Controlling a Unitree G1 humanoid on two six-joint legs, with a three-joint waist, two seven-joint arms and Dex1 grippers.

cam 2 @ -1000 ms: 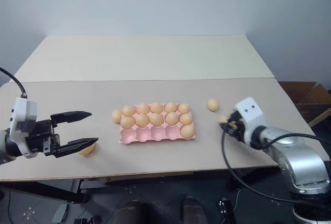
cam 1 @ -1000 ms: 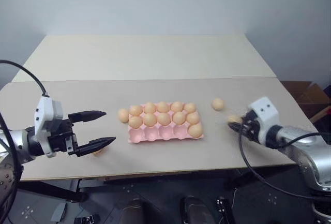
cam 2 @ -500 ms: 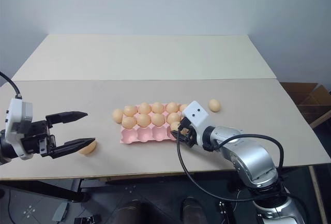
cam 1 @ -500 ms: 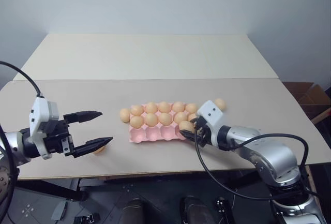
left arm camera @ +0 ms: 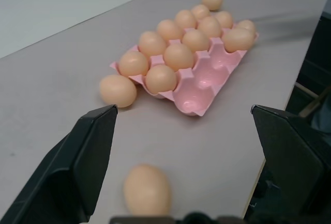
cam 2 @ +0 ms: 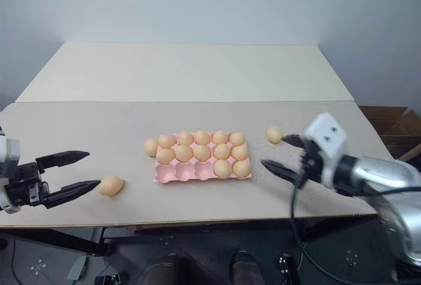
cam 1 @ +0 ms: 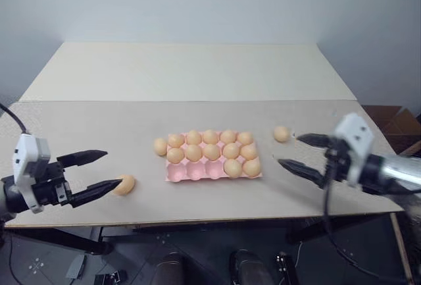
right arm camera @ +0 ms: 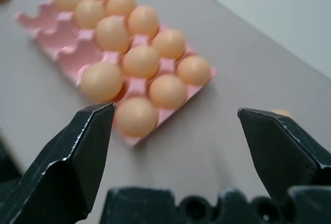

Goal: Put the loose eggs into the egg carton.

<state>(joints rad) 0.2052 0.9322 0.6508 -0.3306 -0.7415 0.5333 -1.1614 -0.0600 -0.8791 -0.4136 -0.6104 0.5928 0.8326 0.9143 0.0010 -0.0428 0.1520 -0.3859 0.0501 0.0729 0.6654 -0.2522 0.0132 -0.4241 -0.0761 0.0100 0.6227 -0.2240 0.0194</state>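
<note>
The pink egg carton (cam 1: pixel 197 173) lies mid-table with several eggs in it; two sit at the right end of its front row, whose other cups are empty. Three loose eggs lie on the table: one (cam 1: pixel 160 146) touching the carton's left end, one (cam 1: pixel 124 183) at the front left, one (cam 1: pixel 281 133) to the carton's right. My left gripper (cam 1: pixel 112 168) is open, its lower fingertip just beside the front-left egg (left arm camera: pixel 147 189). Right of the carton, my right gripper (cam 1: pixel 288 151) stands open and empty, with the right-hand egg just behind its far finger.
The table is two boards, the near one (cam 1: pixel 79 127) grey-tan and the far one (cam 1: pixel 184 68) paler. A cardboard box (cam 1: pixel 388 117) stands on the floor past the table's right edge. The front edge runs close under both grippers.
My right gripper carried an egg from the right to the carton's front row, opened, and drew back right without it. The left gripper shifted left, still open.
</note>
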